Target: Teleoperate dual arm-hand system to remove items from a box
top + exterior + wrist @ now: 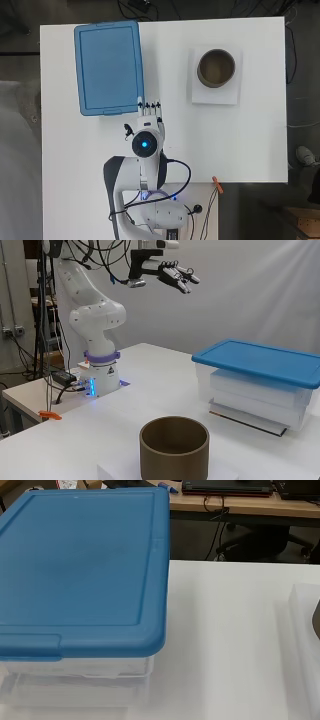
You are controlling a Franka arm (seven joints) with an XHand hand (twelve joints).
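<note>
A clear plastic box (260, 395) with a blue lid (108, 67) stands at the far left of the table; the lid (80, 565) is on and shut. Through the box wall I see white flat items, and a dark-edged one lies on the table at the foot of the box. The hand (176, 274) hangs high above the table, well clear of the box, with its fingers (149, 107) stretched out straight and holding nothing. From overhead the fingertips sit just off the lid's near right corner.
A brown cylindrical container (216, 67) stands open on a white block (216, 95) at the far right. An orange clip (217, 184) sits at the table's near edge. Bare white table (225, 145) lies between box and container.
</note>
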